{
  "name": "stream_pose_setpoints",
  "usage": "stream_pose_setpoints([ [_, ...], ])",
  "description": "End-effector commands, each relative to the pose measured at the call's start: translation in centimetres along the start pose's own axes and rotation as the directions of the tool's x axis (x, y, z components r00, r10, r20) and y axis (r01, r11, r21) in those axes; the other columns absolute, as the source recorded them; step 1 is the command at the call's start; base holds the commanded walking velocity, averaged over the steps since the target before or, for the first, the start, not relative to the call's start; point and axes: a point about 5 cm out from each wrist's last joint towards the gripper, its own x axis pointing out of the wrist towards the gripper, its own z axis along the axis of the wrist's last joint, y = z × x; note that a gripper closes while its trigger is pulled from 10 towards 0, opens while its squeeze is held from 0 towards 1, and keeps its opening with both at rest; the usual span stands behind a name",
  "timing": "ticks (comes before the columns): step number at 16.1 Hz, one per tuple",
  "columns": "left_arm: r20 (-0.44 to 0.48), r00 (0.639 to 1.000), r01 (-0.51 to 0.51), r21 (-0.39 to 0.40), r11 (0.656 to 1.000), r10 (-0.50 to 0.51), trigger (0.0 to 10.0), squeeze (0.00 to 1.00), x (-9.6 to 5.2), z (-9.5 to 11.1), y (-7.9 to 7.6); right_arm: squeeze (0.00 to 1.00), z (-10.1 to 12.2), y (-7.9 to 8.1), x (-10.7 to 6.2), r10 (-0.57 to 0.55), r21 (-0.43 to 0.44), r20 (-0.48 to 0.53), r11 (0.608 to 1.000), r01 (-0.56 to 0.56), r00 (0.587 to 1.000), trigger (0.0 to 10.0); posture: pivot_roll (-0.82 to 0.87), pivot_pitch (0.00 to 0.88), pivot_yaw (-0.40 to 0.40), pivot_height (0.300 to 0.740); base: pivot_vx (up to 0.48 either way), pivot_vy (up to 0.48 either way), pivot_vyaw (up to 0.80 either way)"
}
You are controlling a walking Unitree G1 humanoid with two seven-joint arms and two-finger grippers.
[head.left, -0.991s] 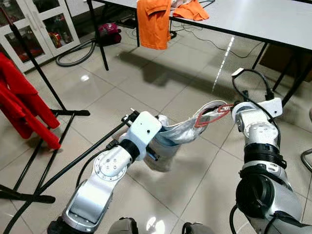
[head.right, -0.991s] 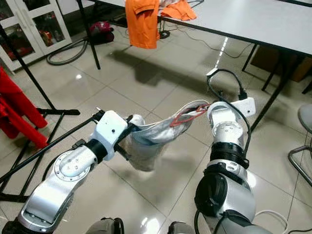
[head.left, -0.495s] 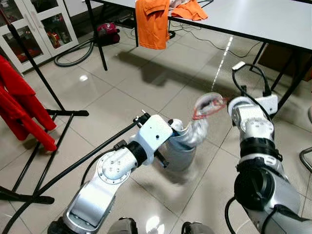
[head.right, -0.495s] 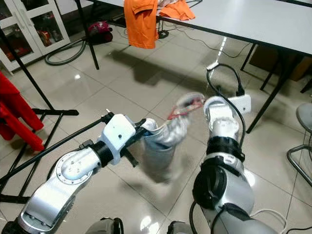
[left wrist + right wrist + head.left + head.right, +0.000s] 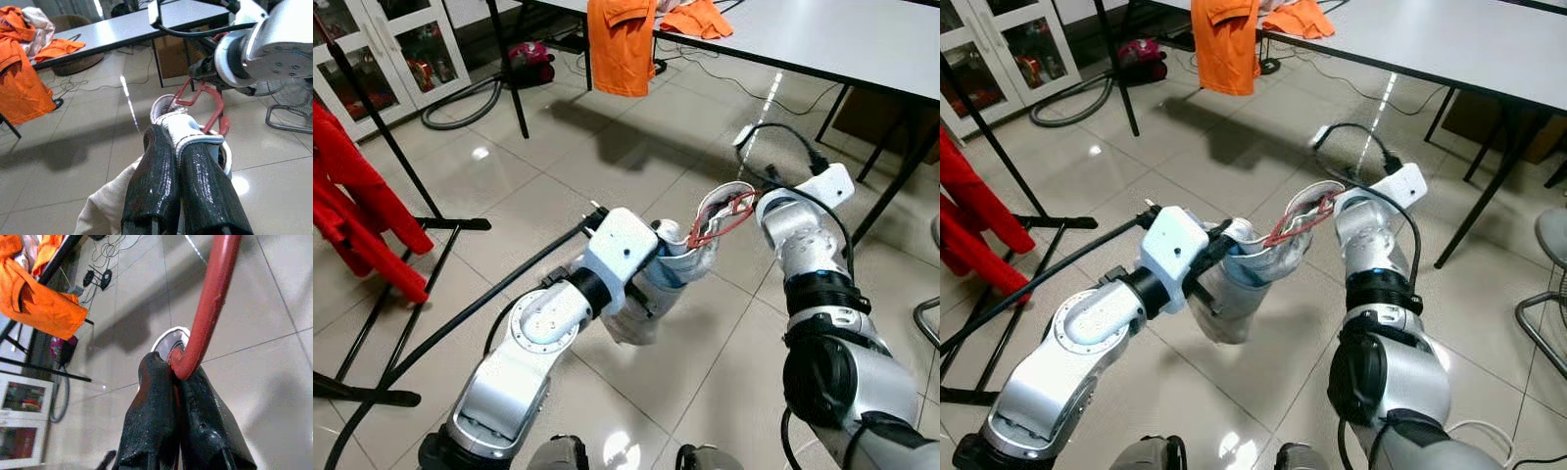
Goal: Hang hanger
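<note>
A red hanger sits partly inside the neck of a pale grey garment that hangs above the tiled floor between my arms. My right gripper is shut on the hanger's red bar, just right of the garment's collar. My left gripper is shut on the white-edged collar, with the hanger right behind its fingertips. In the eye views the cloth hides the left fingers.
A black clothes rack with red clothes stands on my left. A grey table with an orange garment draped over its edge is ahead. Cables and a vacuum lie beneath it. A chair base is at far right.
Half a second ago the hanger was already partly inside the neck of the drooping garment. Now my right gripper has moved left, and the hanger sits in the collar held by my left gripper.
</note>
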Motion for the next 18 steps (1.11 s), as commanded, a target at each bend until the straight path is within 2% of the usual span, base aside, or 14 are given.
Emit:
stream_pose_setpoints([
  [1, 0.108, 0.994, -0.039, 0.019, 0.999, 0.037, 10.0, 0.00, -0.2, 2.5, 0.6, 0.00, 0.2, -0.6, 0.1, -0.008, -0.040, 0.017, 0.999, 0.009, 1.000, 10.0, -0.01, 0.110, -0.003, 0.740, 0.000, 0.000, 0.00],
  [4, 0.045, 0.984, -0.172, 0.039, 0.984, 0.170, 10.0, 0.00, 0.1, 1.6, 2.5, 0.00, -0.3, -0.8, -0.2, -0.004, -0.057, 0.006, 0.998, 0.005, 1.000, 10.0, -0.01, 0.112, 0.003, 0.740, 0.000, 0.000, 0.00],
  [7, 0.010, 0.968, -0.252, 0.062, 0.966, 0.251, 10.0, 0.00, 0.3, 1.4, 3.7, 0.00, -0.6, -1.1, -0.5, -0.016, -0.038, 0.000, 0.999, 0.016, 1.000, 10.0, -0.01, 0.114, 0.007, 0.740, 0.000, 0.000, 0.00],
  [8, 0.018, 0.970, -0.243, 0.042, 0.969, 0.242, 10.0, 0.00, 0.5, 1.6, 3.7, 0.00, -0.6, -1.2, -0.5, -0.020, -0.028, -0.003, 0.999, 0.020, 1.000, 10.0, -0.01, 0.114, 0.007, 0.740, 0.000, 0.000, 0.00],
  [10, 0.050, 0.988, -0.145, -0.028, 0.989, 0.146, 10.0, 0.00, 0.7, 2.4, 2.3, 0.00, -0.9, -1.3, -0.3, -0.045, 0.022, -0.017, 0.999, 0.045, 0.999, 10.0, -0.01, 0.114, 0.008, 0.740, 0.000, 0.000, 0.00],
  [11, 0.044, 0.996, -0.075, -0.028, 0.997, 0.076, 10.0, 0.00, 0.8, 2.4, 0.9, 0.00, -1.0, -0.8, -0.2, -0.058, 0.136, -0.040, 0.989, 0.063, 0.997, 10.0, -0.01, 0.115, 0.010, 0.740, 0.000, 0.000, 0.00],
  [12, 0.034, 0.997, -0.063, -0.008, 0.998, 0.063, 10.0, 0.00, 0.8, 2.2, 0.4, 0.00, -1.0, -0.1, -0.2, -0.048, 0.195, -0.051, 0.979, 0.057, 0.998, 10.0, 0.00, 0.112, 0.010, 0.740, 0.000, 0.000, 0.00],
  [15, 0.003, 0.995, -0.096, 0.016, 0.995, 0.096, 10.0, 0.00, 0.7, 1.6, 0.9, 0.00, -0.4, 1.3, -0.3, -0.011, 0.260, -0.046, 0.965, 0.022, 0.999, 10.0, 0.00, 0.112, 0.010, 0.740, 0.000, 0.000, 0.00],
  [18, 0.002, 0.995, -0.104, 0.006, 0.995, 0.104, 10.0, 0.00, 0.6, 1.9, 1.3, 0.00, -0.1, 0.9, 0.1, -0.038, 0.292, -0.041, 0.955, 0.048, 0.998, 10.0, 0.01, 0.115, 0.001, 0.740, 0.000, 0.000, 0.00],
])
